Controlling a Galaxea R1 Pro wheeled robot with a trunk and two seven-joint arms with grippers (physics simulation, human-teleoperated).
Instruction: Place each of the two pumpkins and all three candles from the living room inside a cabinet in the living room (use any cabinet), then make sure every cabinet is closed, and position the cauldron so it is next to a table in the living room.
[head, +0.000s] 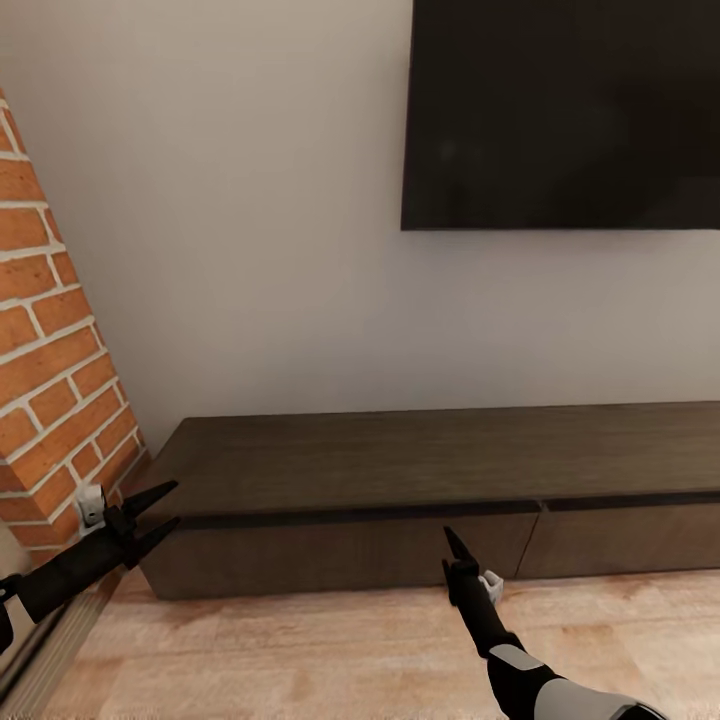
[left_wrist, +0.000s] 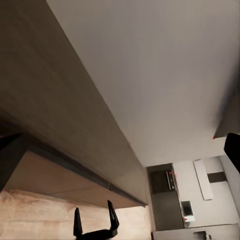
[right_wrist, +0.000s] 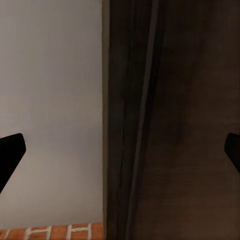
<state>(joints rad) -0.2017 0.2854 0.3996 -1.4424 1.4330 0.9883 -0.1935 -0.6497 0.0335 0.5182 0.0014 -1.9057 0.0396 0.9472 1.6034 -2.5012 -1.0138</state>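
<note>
Here the cabinet (head: 430, 480) sits closed against the wall under the TV (head: 565, 110). Left gripper (head: 158, 508) spread at its left end; right gripper (head: 456, 545) (fingers wide apart) before its front.

Cabinet (head: 440, 480) cut off at right edge; TV (head: 565, 110) cropped too.

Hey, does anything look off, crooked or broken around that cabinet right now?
Nothing stands out. The cabinet sits flush against the wall, its drawer fronts shut and level, top bare. The left gripper and right gripper hover empty in front of it.
</note>
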